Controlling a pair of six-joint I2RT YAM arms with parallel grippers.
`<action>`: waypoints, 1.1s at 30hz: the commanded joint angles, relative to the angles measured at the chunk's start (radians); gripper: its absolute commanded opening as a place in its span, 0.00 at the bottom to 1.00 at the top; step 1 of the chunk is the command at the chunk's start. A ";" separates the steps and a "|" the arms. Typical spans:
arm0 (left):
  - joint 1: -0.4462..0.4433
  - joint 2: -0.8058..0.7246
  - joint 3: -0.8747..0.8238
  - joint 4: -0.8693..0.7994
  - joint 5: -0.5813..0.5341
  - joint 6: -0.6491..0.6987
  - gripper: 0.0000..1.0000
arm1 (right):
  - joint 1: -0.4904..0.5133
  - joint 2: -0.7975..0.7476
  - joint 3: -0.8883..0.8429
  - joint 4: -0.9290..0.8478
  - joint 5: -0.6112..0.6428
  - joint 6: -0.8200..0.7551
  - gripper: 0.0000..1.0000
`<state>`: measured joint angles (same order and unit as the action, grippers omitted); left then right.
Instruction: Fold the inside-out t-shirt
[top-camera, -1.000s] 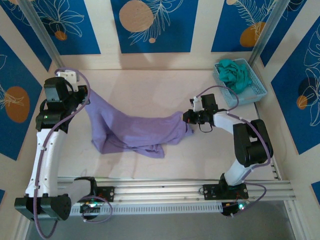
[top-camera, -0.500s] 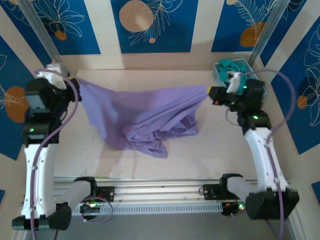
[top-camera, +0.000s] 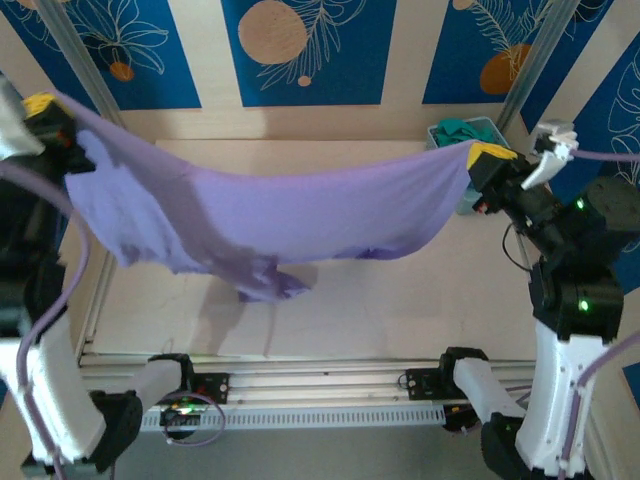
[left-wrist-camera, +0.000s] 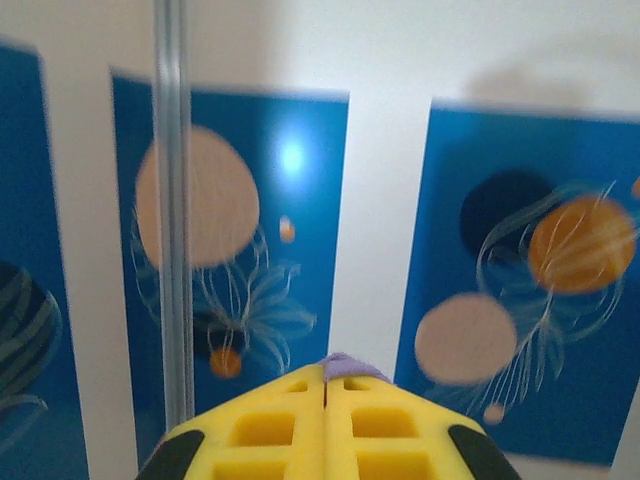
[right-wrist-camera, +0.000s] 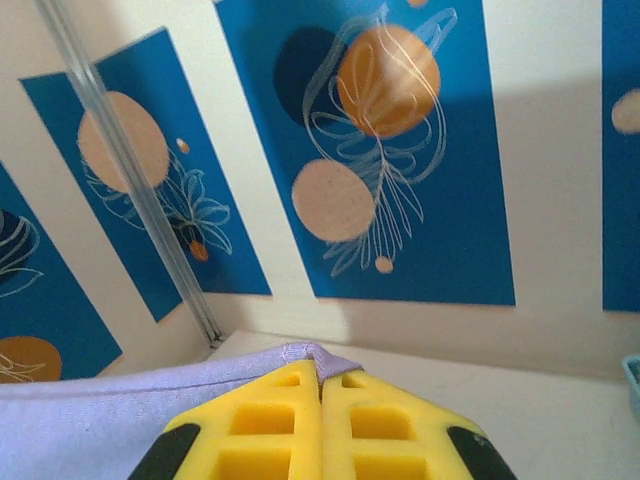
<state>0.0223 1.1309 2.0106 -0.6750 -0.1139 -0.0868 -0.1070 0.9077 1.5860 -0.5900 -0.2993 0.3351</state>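
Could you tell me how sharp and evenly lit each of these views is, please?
Left wrist: the wall panels are blurred, with a bright glare spot on one. Right wrist: the wall prints are crisp but unevenly lit. Top external: mostly sharp; the t-shirt casts a soft shadow on the table.

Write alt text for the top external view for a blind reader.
A lavender t-shirt hangs stretched in mid-air between both arms, the left gripper shut on one end and the right gripper on the other; its lower folds droop toward the table. A teal garment lies far right.
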 joint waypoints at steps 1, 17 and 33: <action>0.010 0.194 -0.072 0.016 -0.022 0.010 0.00 | -0.004 0.126 -0.055 0.046 0.046 -0.006 0.00; 0.010 0.271 0.379 -0.046 0.130 -0.089 0.00 | -0.012 0.193 0.222 -0.016 0.086 -0.076 0.00; 0.010 0.084 0.393 0.022 0.071 -0.012 0.00 | -0.017 0.086 0.508 -0.215 0.182 -0.157 0.00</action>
<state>0.0223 1.1084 2.4264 -0.6430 -0.0120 -0.1322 -0.1196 0.9413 2.0850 -0.7567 -0.1596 0.2077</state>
